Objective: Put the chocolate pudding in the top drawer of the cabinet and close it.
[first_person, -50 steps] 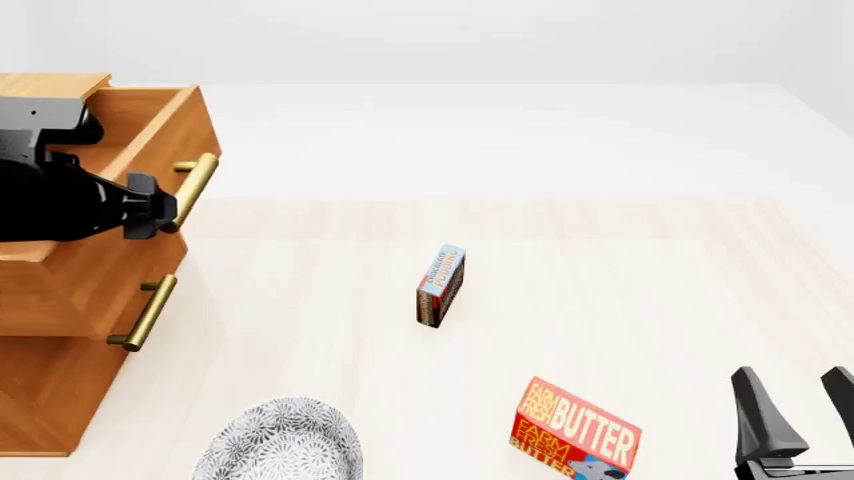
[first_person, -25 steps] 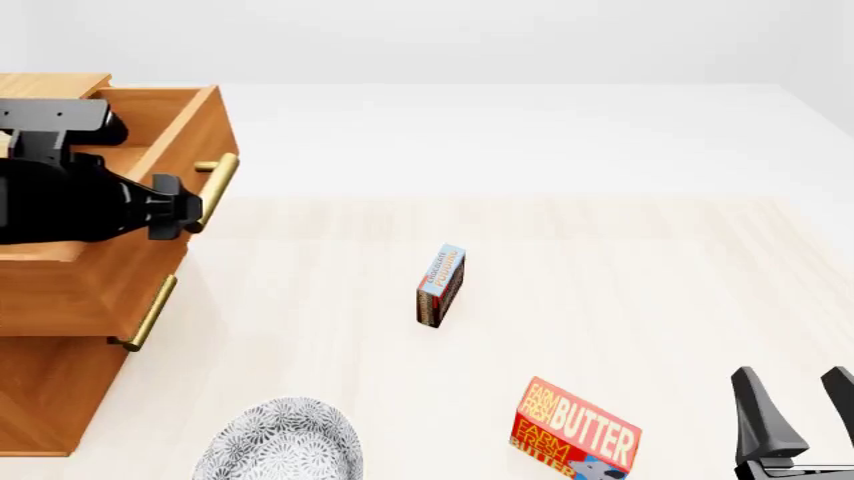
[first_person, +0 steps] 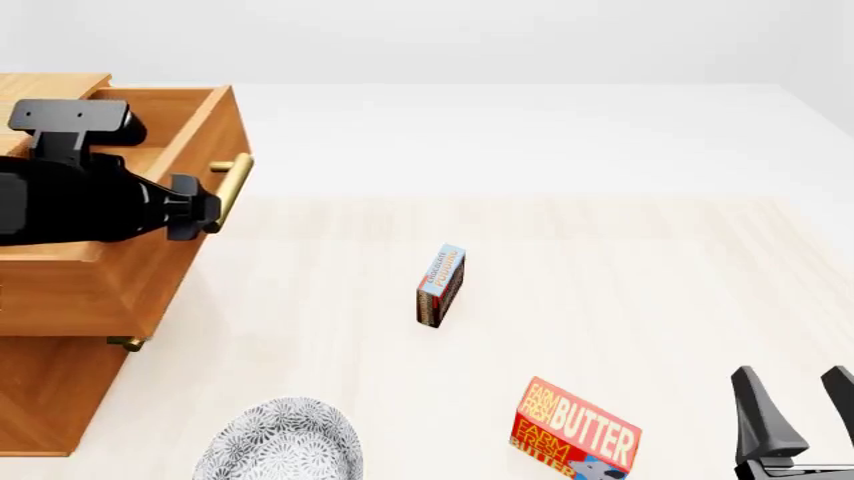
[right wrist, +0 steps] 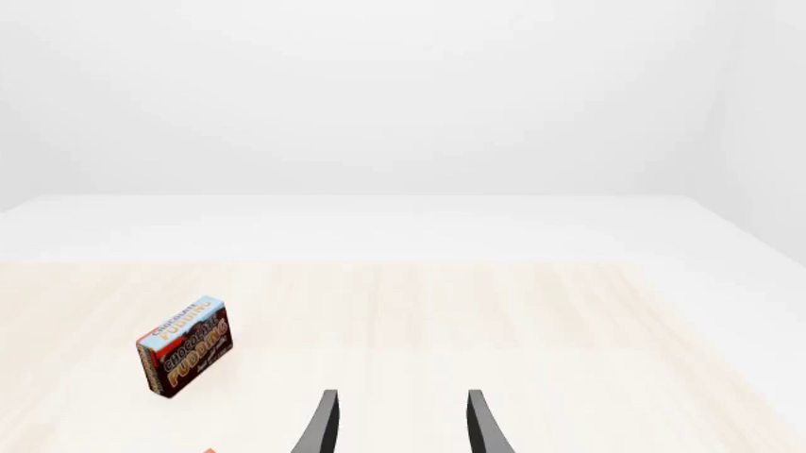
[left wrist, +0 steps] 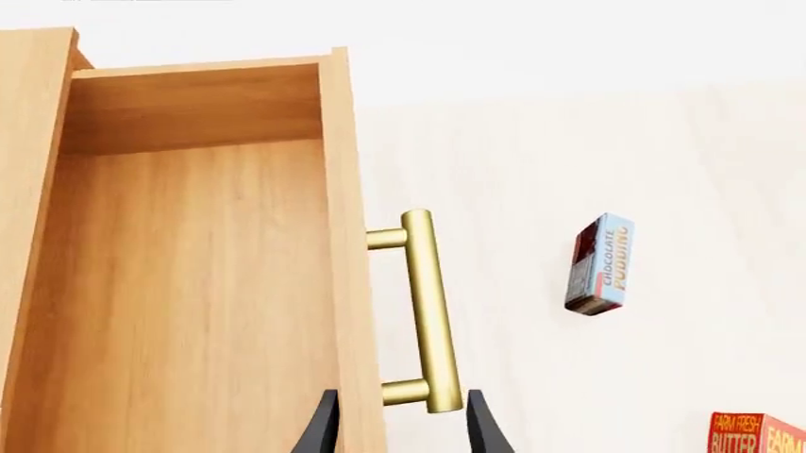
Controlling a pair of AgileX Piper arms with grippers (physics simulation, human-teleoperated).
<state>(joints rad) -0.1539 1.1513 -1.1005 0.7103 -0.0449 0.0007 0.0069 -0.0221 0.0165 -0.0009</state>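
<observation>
top drawer point(first_person: 160, 130) of cabinet point(first_person: 54, 390) pulled out, left gripper point(left wrist: 400, 427) fingers spread astride its brass handle point(left wrist: 426, 311), chocolate pudding point(first_person: 441, 286) standing on edge mid-table, right gripper point(first_person: 801, 410) apart, empty, near front right corner

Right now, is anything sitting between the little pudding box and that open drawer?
Nothing visible. The chocolate pudding stands alone on bare table, and the stretch toward the top drawer is free. The patterned bowl and butter box lie nearer the camera, off that path.
</observation>
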